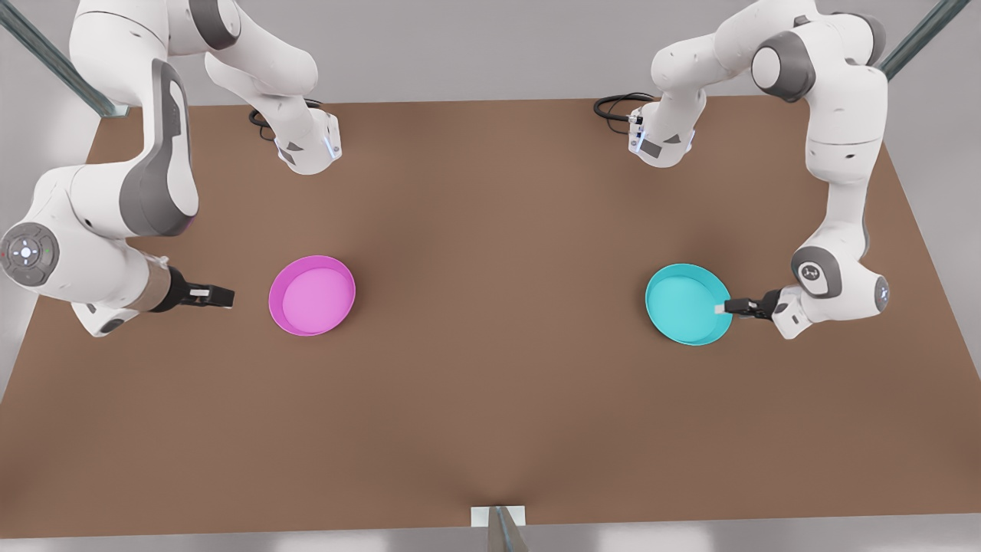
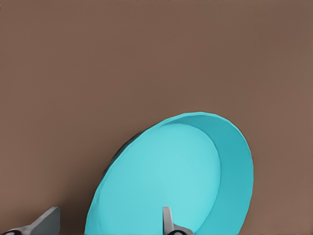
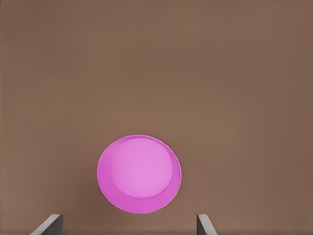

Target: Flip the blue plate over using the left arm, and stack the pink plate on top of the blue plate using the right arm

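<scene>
On the front view's right, the left gripper [image 1: 726, 308] straddles the rim of the round turquoise plastic plate [image 1: 684, 303], its fingers [image 2: 167, 221] spread wide, on the brown table [image 1: 490, 368]. The right gripper [image 1: 226, 295] hangs released just beside the round magenta plate [image 1: 312, 296], on the front view's left.

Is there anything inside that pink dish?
No. The pink plate sits open side up on the brown table, its lighter pink inside bare. What lies beneath it is covered.

Brown matte table [image 1: 490, 368] filling most of the front view, grey floor around its edges, metal frame struts at upper left [image 1: 54, 65] and upper right [image 1: 920, 34], another strut at bottom centre [image 1: 502, 529], black cable loops [image 1: 613, 107] near the top edge
</scene>
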